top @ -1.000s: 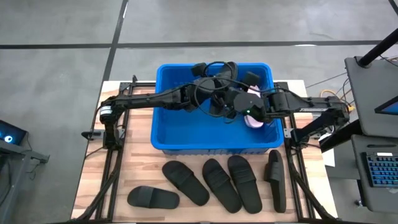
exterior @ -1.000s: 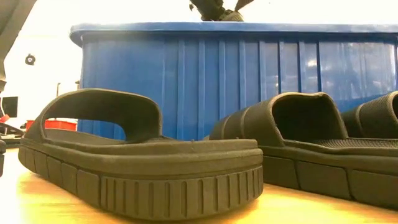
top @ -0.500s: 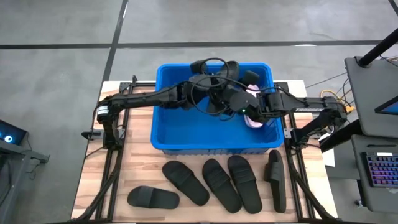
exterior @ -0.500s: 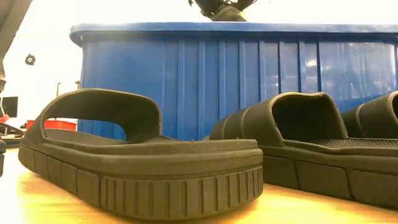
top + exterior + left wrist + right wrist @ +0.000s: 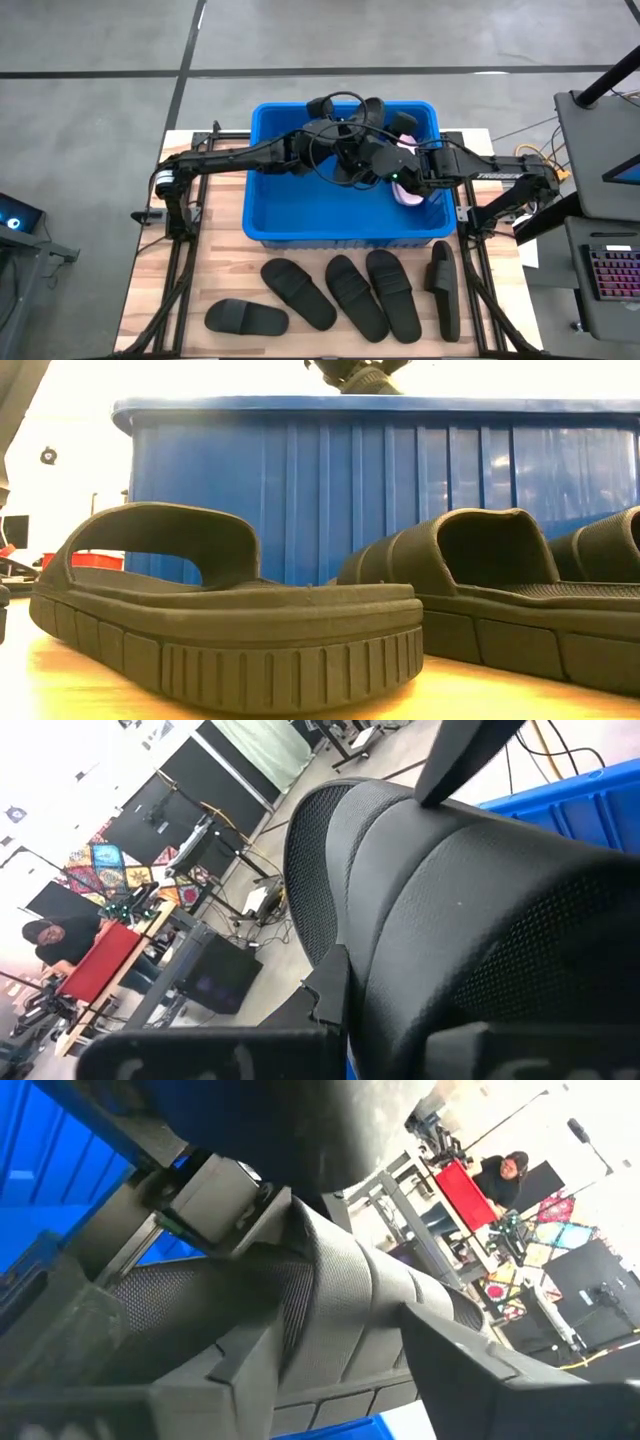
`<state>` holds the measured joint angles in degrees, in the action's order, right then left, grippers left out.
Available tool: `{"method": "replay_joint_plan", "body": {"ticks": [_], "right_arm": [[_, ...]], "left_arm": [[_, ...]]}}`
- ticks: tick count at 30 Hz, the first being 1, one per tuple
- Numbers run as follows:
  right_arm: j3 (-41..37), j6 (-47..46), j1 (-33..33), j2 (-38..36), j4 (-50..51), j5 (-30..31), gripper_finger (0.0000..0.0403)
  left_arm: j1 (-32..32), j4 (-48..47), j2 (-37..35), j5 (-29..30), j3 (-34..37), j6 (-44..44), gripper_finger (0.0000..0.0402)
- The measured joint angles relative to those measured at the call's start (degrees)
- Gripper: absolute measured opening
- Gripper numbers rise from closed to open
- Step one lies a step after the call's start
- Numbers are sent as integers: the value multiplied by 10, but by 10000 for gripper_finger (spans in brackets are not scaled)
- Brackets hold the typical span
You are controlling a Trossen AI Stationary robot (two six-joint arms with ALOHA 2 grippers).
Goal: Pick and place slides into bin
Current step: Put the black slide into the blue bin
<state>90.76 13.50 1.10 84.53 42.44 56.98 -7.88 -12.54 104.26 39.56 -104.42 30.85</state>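
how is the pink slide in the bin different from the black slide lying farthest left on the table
The pink slide is pale; the leftmost black slide is matte black. The pink one lies inside the blue bin, by its right wall and partly hidden under the right arm; the black one lies in full view on the wooden table, sideways, apart from the others. Both lie untouched by either gripper.

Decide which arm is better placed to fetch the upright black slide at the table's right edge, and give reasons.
Right, probably. The upright slide stands on the right arm's side, just outside the bin. Both grippers, left and right, are over the bin now.
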Motion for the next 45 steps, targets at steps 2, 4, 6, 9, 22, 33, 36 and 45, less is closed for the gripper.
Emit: {"method": "replay_joint_plan", "body": {"ticks": [2,4,6,9,22,33,36,45], "right_arm": [[0,0,0,0,0,0,170],[0,0,0,-3,1,-3,143],[0,0,0,-6,9,-4,114],[0,0,0,-12,26,-5,71],[0,0,1,-37,34,1,12],[-1,-28,-2,-57,56,25,11],[-2,-57,-3,-80,78,31,11],[-92,-150,-4,-171,73,-6,11]], "left_arm": [[0,0,-1,0,0,1,0],[0,-1,-1,0,0,12,0],[0,-3,-5,-3,0,20,0],[1,-5,-10,-12,0,39,0],[4,-7,-18,-63,0,40,0],[4,-23,-32,-74,0,41,104],[-1,-27,-45,-73,0,40,148],[-26,-35,-103,-105,10,-20,204]]}}
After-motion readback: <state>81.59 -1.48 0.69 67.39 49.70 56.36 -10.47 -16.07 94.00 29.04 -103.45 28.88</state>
